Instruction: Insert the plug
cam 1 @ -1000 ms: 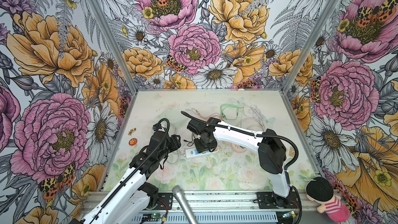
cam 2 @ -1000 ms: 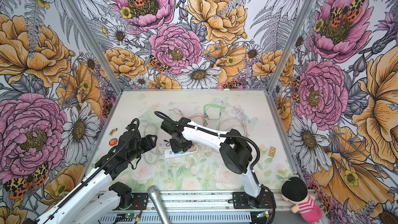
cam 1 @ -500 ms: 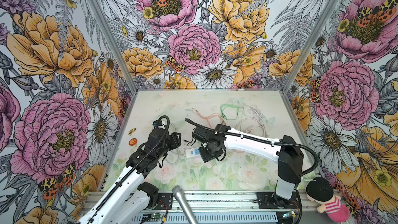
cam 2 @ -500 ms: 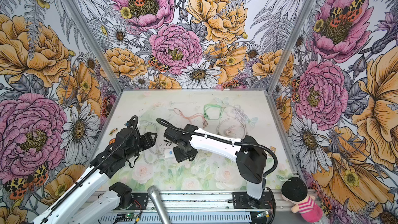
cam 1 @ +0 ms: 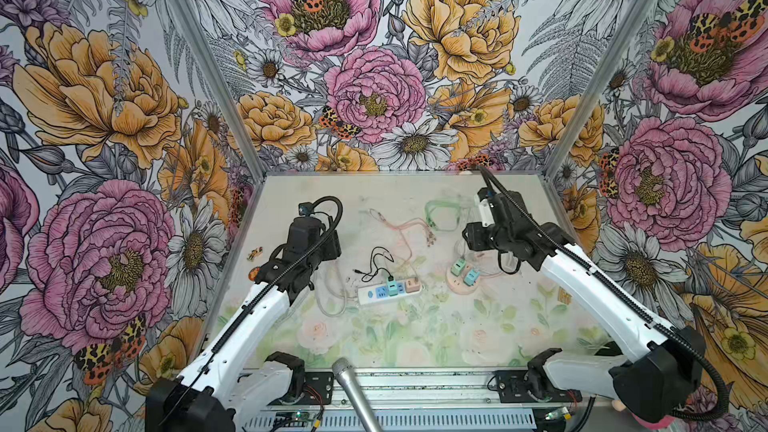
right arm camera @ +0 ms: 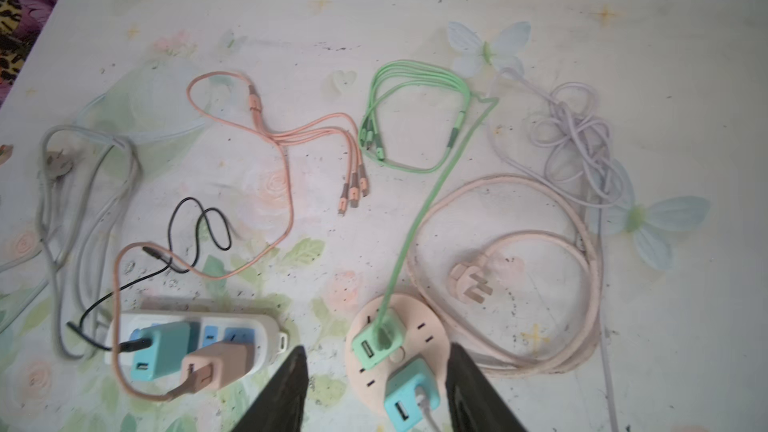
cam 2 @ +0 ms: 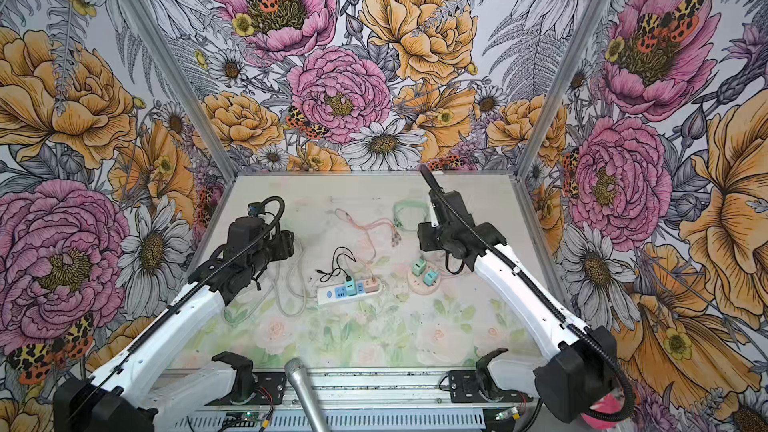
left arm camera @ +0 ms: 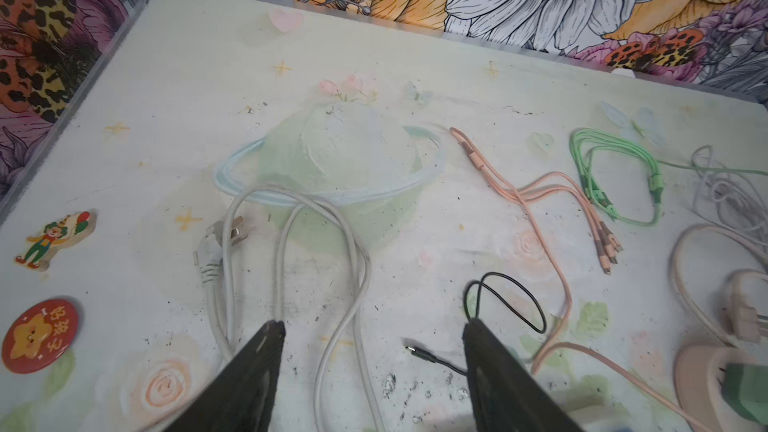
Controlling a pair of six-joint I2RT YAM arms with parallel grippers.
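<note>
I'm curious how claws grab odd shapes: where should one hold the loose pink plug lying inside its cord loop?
Probably by the blocky body of the pink plug, pinched across its sides from straight above. It lies flat on the table, prongs pointing sideways, so the body is exposed and the prongs stay free.

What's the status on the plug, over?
Left hand open, empty. Right hand open, empty. Pink charger sits in the power strip. Black cable trails beside it.
</note>
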